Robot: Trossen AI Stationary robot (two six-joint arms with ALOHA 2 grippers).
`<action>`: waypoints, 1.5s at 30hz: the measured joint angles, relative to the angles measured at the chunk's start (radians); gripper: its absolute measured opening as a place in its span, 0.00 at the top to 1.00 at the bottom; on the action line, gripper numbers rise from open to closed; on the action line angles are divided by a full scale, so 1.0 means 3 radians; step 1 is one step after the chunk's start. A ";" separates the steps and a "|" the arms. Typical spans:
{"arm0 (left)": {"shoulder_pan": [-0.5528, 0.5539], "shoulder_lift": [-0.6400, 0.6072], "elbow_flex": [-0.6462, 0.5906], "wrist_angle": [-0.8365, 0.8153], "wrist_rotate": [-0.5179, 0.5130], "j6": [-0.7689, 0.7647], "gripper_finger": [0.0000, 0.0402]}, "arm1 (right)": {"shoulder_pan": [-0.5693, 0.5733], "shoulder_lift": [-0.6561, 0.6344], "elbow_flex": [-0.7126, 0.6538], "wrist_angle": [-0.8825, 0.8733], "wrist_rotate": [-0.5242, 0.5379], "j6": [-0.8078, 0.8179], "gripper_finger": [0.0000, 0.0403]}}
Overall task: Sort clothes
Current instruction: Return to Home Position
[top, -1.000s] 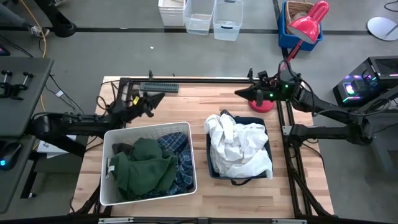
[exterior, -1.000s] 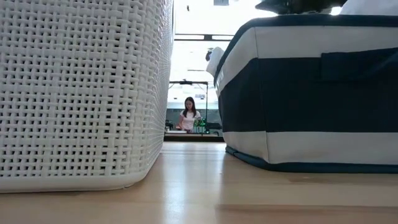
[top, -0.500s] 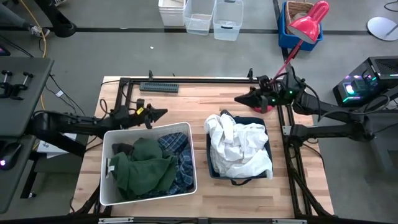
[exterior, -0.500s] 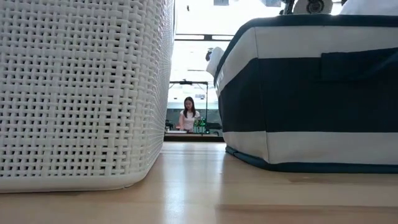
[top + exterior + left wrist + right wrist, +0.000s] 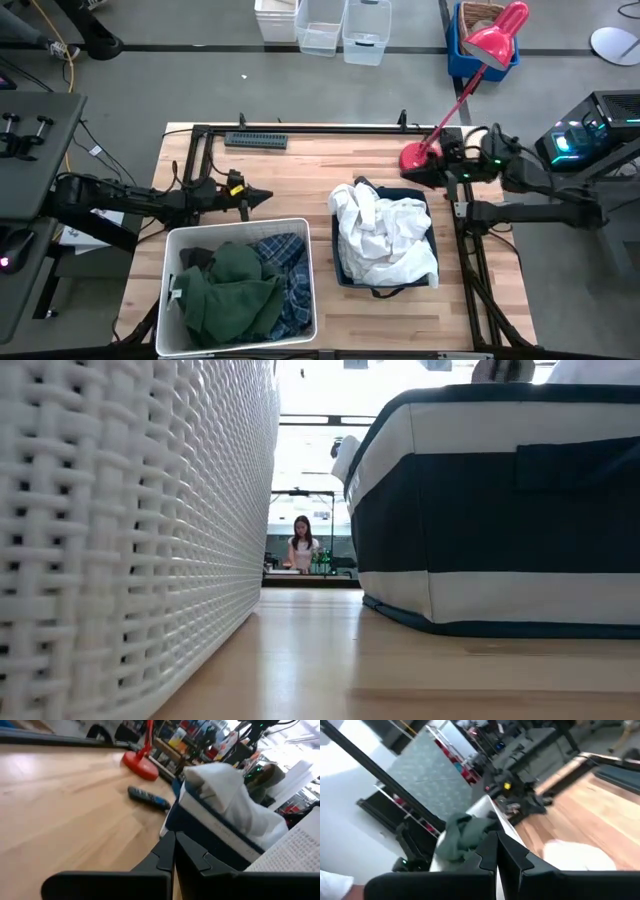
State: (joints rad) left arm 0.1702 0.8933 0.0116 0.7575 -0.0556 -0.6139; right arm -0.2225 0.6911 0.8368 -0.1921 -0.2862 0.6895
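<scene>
A dark green garment and a blue-and-white plaid shirt lie in the white plastic bin at the table's near left. Several white pieces are heaped in the navy fabric bin to its right. My left gripper is shut, low over the table just beyond the white bin's far rim, pointing toward the table's right. My right gripper is shut and empty, beyond the navy bin's far right corner, pointing toward the table's left. My left gripper lies along the white bin's far rim. I cannot tell whether the gripper or its arm touches the rim. In the left wrist view the shut fingertips hold nothing.
A red desk lamp's base stands by my right gripper. A dark remote lies beyond the navy bin, and a grey bar lies at the far edge. Bare wood shows between the bins. A person sits far behind.
The white bin has slid toward the table's near edge, and its wall now fills the low view's left. My left gripper has moved toward the near edge, following the bin's far rim. My right gripper has drawn back toward the table's right edge.
</scene>
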 joint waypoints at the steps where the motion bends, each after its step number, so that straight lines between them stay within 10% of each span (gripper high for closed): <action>1: -0.0001 0.0001 -0.0003 -0.0004 -0.0001 -0.0012 1.00 | 0.0006 -0.0107 0.0000 -0.0166 0.0027 -0.0005 1.00; 10: 0.0001 -0.0005 0.0003 0.0077 -0.0105 0.0295 1.00 | 0.0049 -0.1288 -0.0127 -0.0792 0.0617 -0.0513 1.00; 25: 0.0000 -0.0005 0.0003 0.0079 -0.0117 0.0164 1.00 | 0.0053 -0.1788 -0.2758 0.3018 0.0075 -0.0020 1.00; 45: 0.0000 -0.0130 0.0005 -0.0016 -0.0117 0.0165 1.00 | 0.0111 -0.1721 -0.2752 0.0872 -0.0199 -0.0054 1.00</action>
State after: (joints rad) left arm 0.1703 0.8542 0.0133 0.7525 -0.0906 -0.5644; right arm -0.1891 0.1749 0.0112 0.0695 -0.3458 0.6734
